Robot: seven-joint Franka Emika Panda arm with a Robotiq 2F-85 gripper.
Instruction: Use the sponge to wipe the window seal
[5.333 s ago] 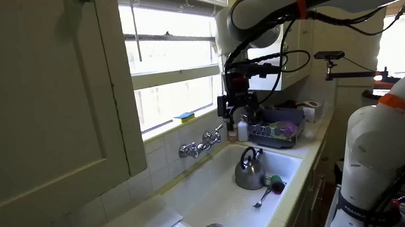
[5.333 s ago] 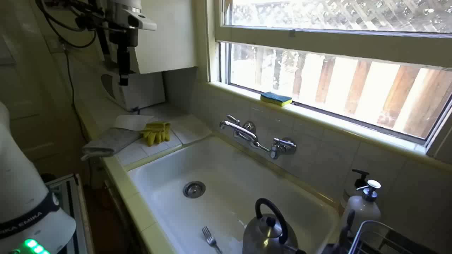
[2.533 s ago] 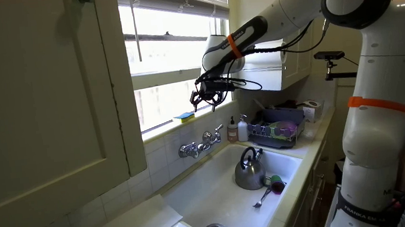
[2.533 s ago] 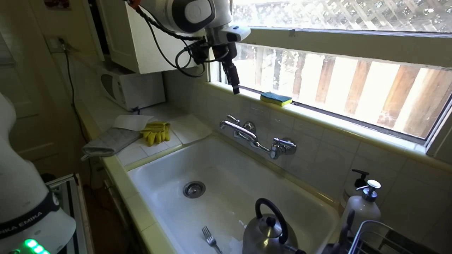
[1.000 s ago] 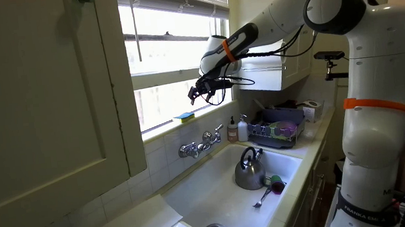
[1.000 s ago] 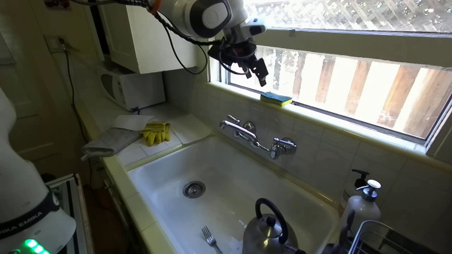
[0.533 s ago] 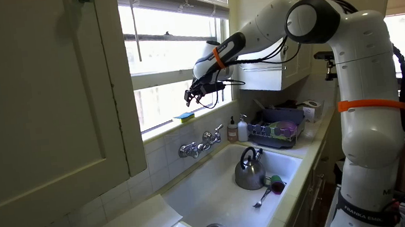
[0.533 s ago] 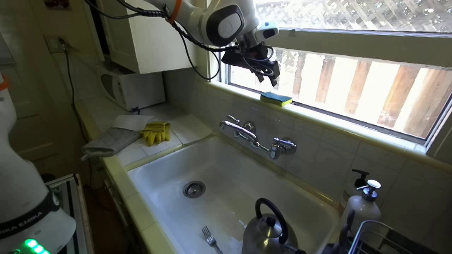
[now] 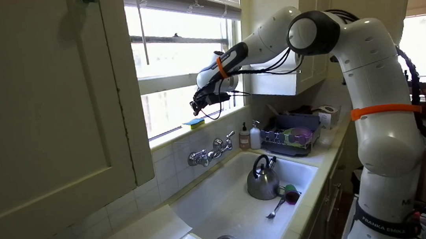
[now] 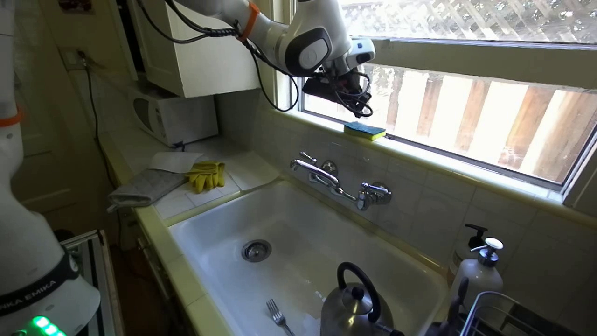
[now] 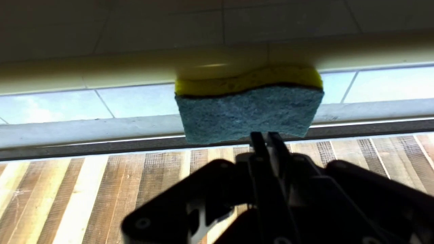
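Observation:
The sponge, blue-green on top and yellow below, lies flat on the window seal in both exterior views (image 9: 195,123) (image 10: 364,131). That window seal (image 10: 466,166) is a long pale ledge under the window. My gripper (image 9: 195,112) hangs tilted just above the sponge. In the wrist view the sponge (image 11: 249,113) fills the middle, and my gripper (image 11: 265,135) overlaps its window-side edge. The fingertips stand almost together, a thin slit between them and nothing held. They do not touch the sponge.
Below the ledge, the chrome faucet (image 10: 336,179) sticks out from the tiled wall over the white sink (image 10: 275,214). A kettle (image 9: 263,183) and a fork (image 10: 278,317) lie in the sink. Soap bottles (image 10: 478,275) stand near the ledge's far end. A window rail (image 10: 485,60) crosses above.
The arm has swung along the window toward the sponge and come down closer above it. The gripper's fingers, spread a second ago, have drawn together. The sponge has stayed put.

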